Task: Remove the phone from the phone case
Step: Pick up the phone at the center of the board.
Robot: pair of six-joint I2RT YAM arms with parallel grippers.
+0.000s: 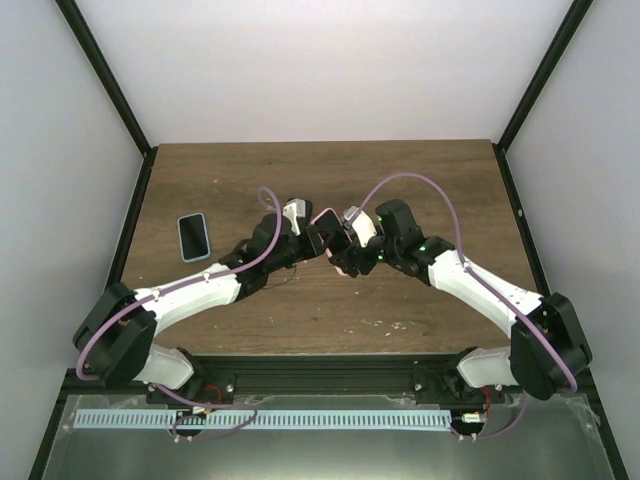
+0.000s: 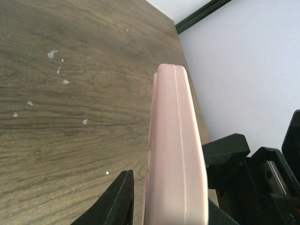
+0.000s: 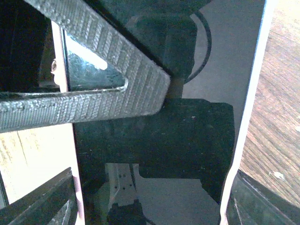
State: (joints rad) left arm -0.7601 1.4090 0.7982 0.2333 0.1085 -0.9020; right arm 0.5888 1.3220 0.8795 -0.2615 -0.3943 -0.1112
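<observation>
top view: phone point(image 3: 154, 140) sits inside its pink case point(image 1: 325, 216), held off the table point(image 1: 420, 190) between both claws. right claw point(image 1: 352, 248) grips the case across its edges. left claw point(image 1: 316, 240) brackets face and back, but i can't tell if it's pinching. nothing separated yet, so the whole pull-out remains.

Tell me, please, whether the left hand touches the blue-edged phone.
Apart: the top view shows bare table between the left hand and the blue-edged phone.

A robotics lab cell: plain white panels point(image 1: 320, 60) in a black frame point(image 1: 105, 75) enclose a wood-grain worktop point(image 1: 420, 170), with left arm point(image 1: 190, 290) and right arm point(image 1: 480, 285) bolted on
</observation>
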